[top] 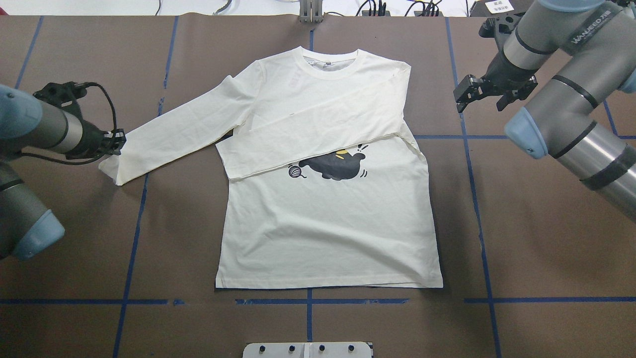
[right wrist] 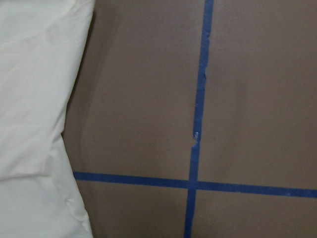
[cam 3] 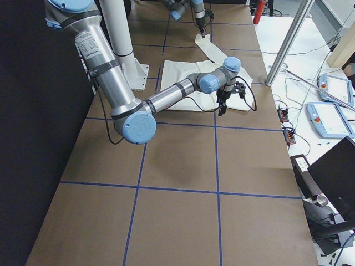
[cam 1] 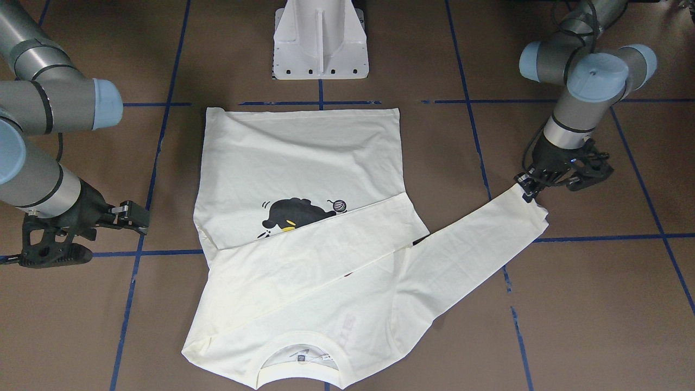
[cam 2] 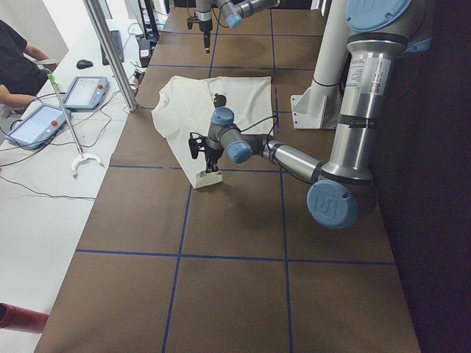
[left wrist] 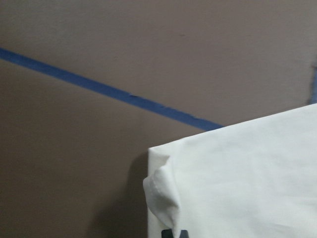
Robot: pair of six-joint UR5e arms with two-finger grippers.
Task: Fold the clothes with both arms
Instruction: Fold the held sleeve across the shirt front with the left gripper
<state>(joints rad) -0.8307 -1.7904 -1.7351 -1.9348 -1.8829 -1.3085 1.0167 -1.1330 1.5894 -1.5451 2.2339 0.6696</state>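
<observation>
left pincer [top: 117,143] nipped on T-shirt [top: 323,223] cuff [top: 113,171] | right pincer [top: 479,103] spread, off T-shirt

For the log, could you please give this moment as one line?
T-shirt: one sleeve folded across | left pincer: shut on cuff | right pincer: open, clear

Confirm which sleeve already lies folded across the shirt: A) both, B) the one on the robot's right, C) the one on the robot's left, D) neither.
B: the right-side sleeve lies across the chest; the left-side sleeve stretches out to the left gripper at its cuff.
</observation>
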